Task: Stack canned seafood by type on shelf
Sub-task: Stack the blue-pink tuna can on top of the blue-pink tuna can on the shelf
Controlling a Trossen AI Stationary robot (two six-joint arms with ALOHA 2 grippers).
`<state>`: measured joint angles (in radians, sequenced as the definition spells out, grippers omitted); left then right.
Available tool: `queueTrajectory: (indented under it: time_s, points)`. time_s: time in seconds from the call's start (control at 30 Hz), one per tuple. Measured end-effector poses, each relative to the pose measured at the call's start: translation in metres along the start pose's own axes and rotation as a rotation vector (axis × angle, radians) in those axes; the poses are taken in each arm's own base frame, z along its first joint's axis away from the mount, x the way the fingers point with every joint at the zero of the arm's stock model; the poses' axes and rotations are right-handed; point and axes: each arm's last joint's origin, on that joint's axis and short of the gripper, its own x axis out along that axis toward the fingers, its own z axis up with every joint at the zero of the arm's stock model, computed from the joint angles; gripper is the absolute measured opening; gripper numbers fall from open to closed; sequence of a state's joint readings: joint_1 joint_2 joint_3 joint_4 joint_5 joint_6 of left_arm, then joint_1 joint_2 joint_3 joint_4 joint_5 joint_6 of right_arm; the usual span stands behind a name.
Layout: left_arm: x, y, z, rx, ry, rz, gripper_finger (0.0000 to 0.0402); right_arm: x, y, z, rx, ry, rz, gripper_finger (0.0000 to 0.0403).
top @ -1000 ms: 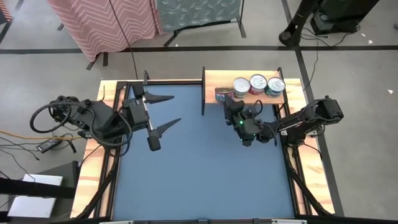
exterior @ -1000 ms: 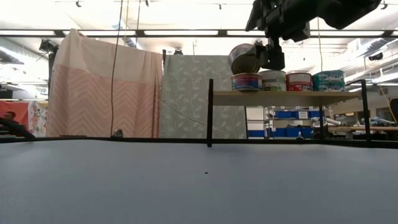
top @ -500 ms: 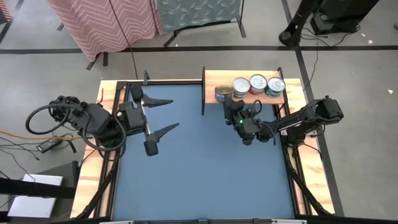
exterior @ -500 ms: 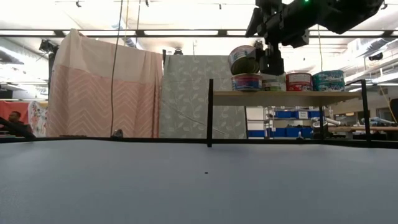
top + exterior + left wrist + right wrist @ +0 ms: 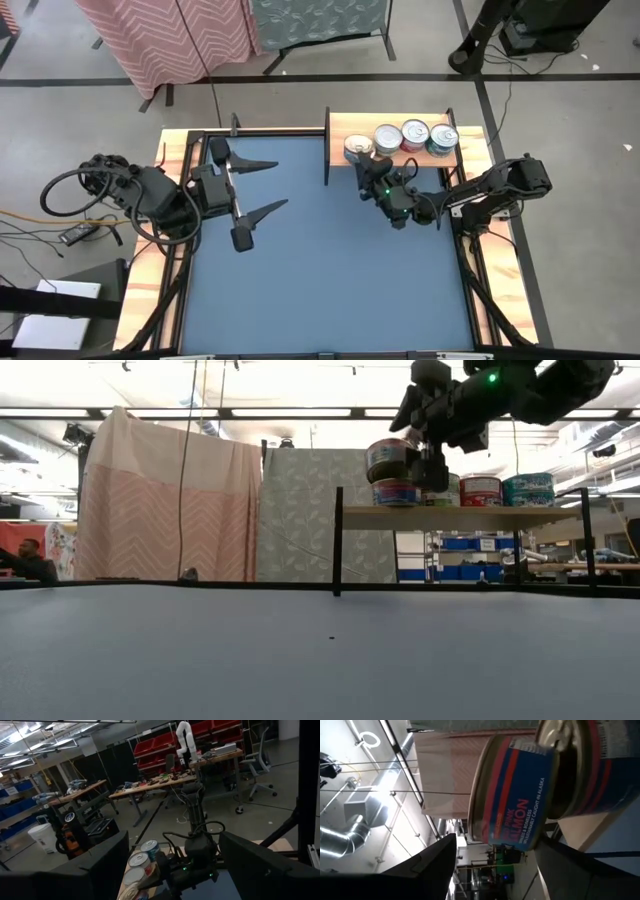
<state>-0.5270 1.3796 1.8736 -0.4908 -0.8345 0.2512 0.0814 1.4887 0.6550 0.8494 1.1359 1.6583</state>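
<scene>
Blue table (image 5: 330, 270), shelf (image 5: 340, 128), right gripper (image 5: 372, 178) loosely around salmon tin (image 5: 358, 148), left gripper (image 5: 262, 184) open

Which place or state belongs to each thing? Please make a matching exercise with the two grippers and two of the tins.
Things:
1. left gripper
2. right gripper
3. salmon tin
4. teal tin

Places or states:
A. lying on top of a lower tin
B. open, above the left part of the table, away from the tins
C. standing directly on the shelf, at the end of the row farthest from the stack
D. at the shelf, close beside the stacked tin

Pairs: 1-B; 2-D; 3-A; 4-C
</scene>
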Motion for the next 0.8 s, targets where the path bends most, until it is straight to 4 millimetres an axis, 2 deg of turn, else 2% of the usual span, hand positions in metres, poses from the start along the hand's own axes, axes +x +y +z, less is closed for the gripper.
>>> queueTrajectory:
  time_s: [0.3,0.8]
  points:
    - [0.000,0.000,0.000,0.002,0.001,-0.001,0.0312,0.006,-0.008,0.009,0.034,0.008,-0.014,0.0274]
    - [0.000,0.000,0.000,0.004,0.000,0.000,0.0312,0.017,-0.008,0.011,0.105,0.118,-0.034,0.0272]
